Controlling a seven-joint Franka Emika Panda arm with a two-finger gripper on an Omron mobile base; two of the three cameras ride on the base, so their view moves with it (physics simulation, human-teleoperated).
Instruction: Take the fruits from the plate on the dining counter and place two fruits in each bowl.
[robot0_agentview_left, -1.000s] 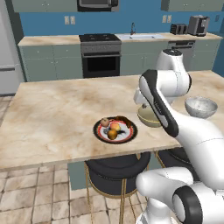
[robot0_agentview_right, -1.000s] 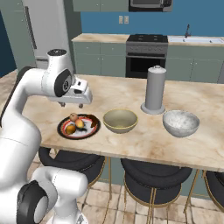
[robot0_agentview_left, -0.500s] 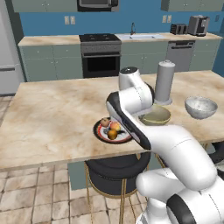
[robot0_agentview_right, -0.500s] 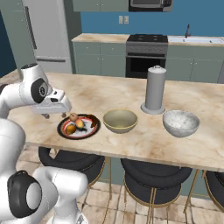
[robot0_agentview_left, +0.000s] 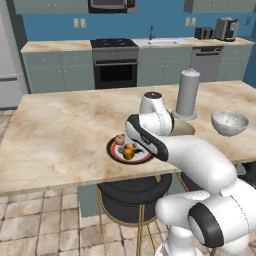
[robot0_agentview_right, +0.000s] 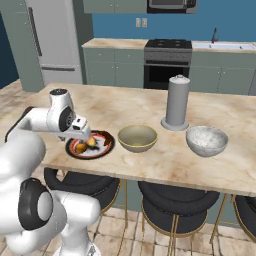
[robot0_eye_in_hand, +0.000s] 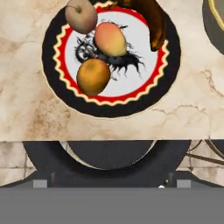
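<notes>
Hovering gripper (robot0_agentview_right: 82, 134) spread wide over plate (robot0_eye_in_hand: 52, 83) (four fruits), dark fruit (robot0_eye_in_hand: 151, 19) lying lengthwise along rim

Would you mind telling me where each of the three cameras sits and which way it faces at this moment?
Left base view: behind the arm on its left, facing forward and down over the dining counter; the white arm rises from the lower right toward the plate.
Right base view: behind the arm on its right, facing the same counter; the arm rises from the lower left, its gripper above the plate.
Hand view: on the hand, facing down at the plate and its fruits.
Shared: all three show the plate; both base views show the olive-yellow bowl, white-grey bowl and grey cylinder.
</notes>
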